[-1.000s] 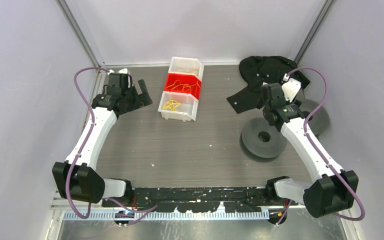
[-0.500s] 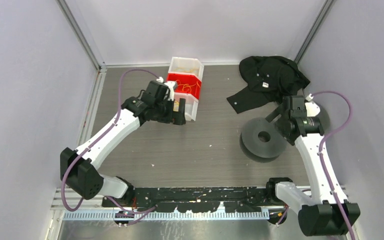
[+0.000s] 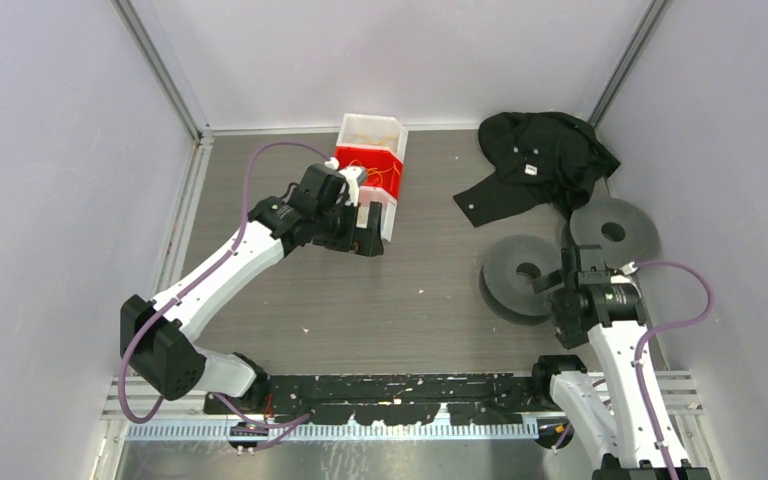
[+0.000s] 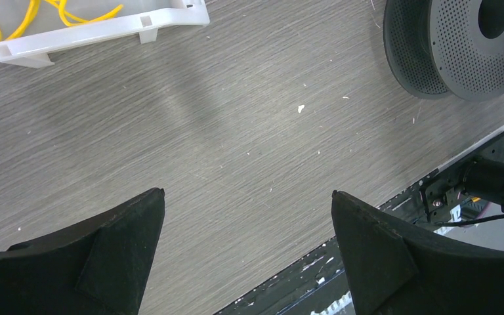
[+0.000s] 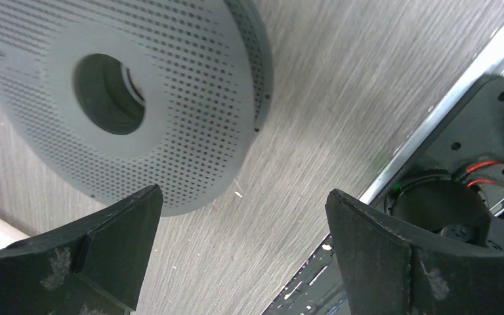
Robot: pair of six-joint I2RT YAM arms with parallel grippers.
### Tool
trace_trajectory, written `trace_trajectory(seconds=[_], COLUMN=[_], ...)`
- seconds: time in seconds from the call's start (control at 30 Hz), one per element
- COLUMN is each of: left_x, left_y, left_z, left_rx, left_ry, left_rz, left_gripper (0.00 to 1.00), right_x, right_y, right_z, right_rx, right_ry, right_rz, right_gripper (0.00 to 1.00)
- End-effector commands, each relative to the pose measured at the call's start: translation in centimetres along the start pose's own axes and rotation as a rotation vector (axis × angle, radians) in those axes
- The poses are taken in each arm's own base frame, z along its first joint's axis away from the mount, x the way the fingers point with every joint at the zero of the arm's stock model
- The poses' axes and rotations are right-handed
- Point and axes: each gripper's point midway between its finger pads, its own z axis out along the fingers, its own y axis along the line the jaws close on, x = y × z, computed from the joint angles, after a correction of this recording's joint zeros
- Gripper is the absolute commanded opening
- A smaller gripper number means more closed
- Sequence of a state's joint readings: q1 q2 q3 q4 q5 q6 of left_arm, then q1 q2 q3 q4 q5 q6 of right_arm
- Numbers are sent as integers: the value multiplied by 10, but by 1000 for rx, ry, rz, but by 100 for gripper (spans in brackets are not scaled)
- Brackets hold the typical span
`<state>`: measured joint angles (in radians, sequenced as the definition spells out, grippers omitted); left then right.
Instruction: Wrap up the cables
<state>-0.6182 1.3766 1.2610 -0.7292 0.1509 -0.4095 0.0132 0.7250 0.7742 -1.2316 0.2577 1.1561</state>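
Thin yellow cables (image 3: 384, 176) lie in the red bin (image 3: 368, 160), and more show faintly in the white bin (image 3: 372, 128) behind it. In the left wrist view a yellow cable loop (image 4: 13, 12) lies in the near white bin (image 4: 98, 29) at the top left. My left gripper (image 3: 364, 232) is open and empty, hovering over that near bin's front edge; in the left wrist view (image 4: 248, 193) only bare table lies between its fingers. My right gripper (image 3: 560, 298) is open and empty just near-right of a dark grey spool (image 3: 522, 272), which also fills the right wrist view (image 5: 125, 98).
A second dark grey spool (image 3: 612, 231) lies at the right wall, behind my right gripper. A black cloth (image 3: 538, 155) is heaped at the back right. The black base rail (image 3: 400, 385) runs along the near edge. Grey walls close in both sides.
My left gripper moved from the far left to the near white bin, then edged a little right. My right arm drew back toward the near edge, uncovering the far right spool.
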Motion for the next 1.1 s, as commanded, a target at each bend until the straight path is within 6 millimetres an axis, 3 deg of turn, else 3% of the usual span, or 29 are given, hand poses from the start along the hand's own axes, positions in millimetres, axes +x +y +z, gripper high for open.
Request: trace_trajectory(seconds=[0.0,0.17,0.4,0.9,1.07], left_x=[-23,-19,-17,-12,-12], left_y=[-16,-15,-16,-33,-37], left_z=[-13,-10,-11,4,6], left_rx=[56,59,65,101,107], left_ry=[-74,-68,-58,-9,1], left_rz=[41,35,38,53,64], left_gripper=[100,100,100,100,100], right_x=[19,38,36,-11,-26], right_y=[-2,29,59,84,81], right_z=[15,42,50,15,3], right_rx=[8,-199,-448,-652,-645], right_ry=[69,122,88,-120,-191], right_rz=[85,104,229,301,310], right_gripper=[100,100,100,99,89])
